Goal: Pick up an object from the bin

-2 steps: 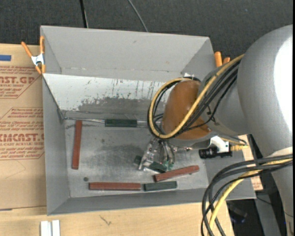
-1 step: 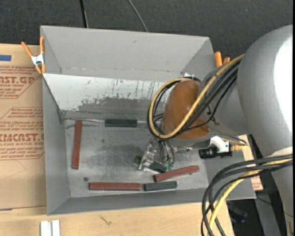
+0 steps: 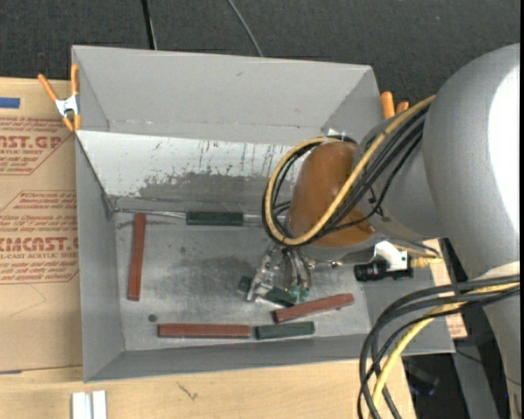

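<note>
My gripper [image 3: 275, 286] reaches down to the bin floor at the front right, under the orange wrist cover. Its fingertips stand over a small dark green piece [image 3: 286, 297] that lies right at their tips. A reddish-brown stick [image 3: 314, 307] lies tilted just to the right of the tips. A short dark green bar [image 3: 285, 330] rests below them near the front wall. Whether anything sits between the fingers is hidden by the gripper's own body.
A long reddish-brown stick [image 3: 203, 330] lies along the front wall. Another reddish-brown stick [image 3: 136, 257] stands lengthwise by the left wall. A short dark green bar [image 3: 214, 219] lies along the back of the floor.
</note>
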{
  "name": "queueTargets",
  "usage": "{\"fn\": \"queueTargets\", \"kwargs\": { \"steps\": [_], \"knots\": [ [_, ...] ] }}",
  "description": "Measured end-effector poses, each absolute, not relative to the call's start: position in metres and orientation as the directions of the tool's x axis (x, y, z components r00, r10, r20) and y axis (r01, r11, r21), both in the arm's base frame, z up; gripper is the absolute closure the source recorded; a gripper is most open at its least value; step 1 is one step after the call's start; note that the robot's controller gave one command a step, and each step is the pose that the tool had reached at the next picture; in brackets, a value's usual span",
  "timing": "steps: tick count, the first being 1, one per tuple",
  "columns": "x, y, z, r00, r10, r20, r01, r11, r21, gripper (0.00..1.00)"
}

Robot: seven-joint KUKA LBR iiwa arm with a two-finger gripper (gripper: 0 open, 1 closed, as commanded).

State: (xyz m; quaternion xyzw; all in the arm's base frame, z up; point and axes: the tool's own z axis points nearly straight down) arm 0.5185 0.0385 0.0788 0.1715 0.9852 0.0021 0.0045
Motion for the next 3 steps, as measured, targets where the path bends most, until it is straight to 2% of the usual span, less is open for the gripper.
{"fn": "queueTargets", "kwargs": {
  "steps": [3],
  "knots": [
    [0.5159,0.0382,0.0928,-0.941,0.338,0.003,0.338,0.941,-0.001,1.00]
  ]
}}
